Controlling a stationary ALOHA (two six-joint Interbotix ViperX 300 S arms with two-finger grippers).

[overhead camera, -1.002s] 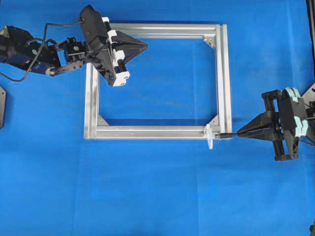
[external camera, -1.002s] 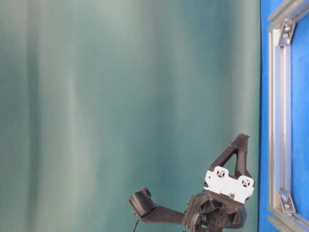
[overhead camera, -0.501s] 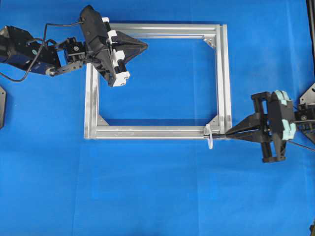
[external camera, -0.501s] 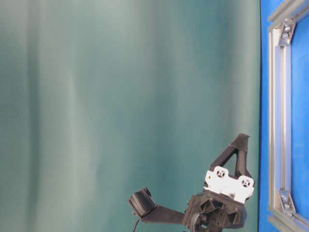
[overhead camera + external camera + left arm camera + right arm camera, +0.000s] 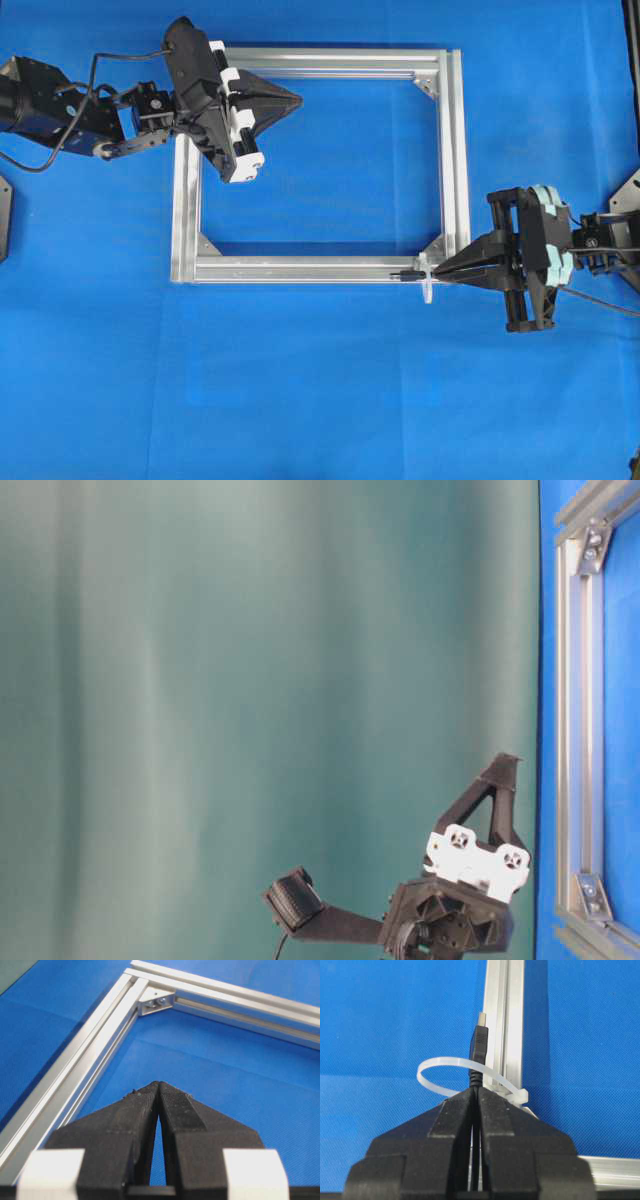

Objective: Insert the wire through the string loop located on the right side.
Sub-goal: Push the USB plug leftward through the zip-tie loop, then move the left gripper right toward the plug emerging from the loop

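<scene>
The right gripper (image 5: 443, 273) has its jaws clamped on the wire (image 5: 479, 1052) just behind the plug; the plug tip points along the near rail of the aluminium frame (image 5: 300, 268) and passes through the string loop (image 5: 454, 1076), which is tied to that rail near the frame's right corner; in the overhead view the plug end shows just past the loop on its left side; the left gripper (image 5: 296, 99) hovers over the frame's far left corner, jaws pressed together and holding nothing; the blue table (image 5: 320, 390) lies beneath.
</scene>
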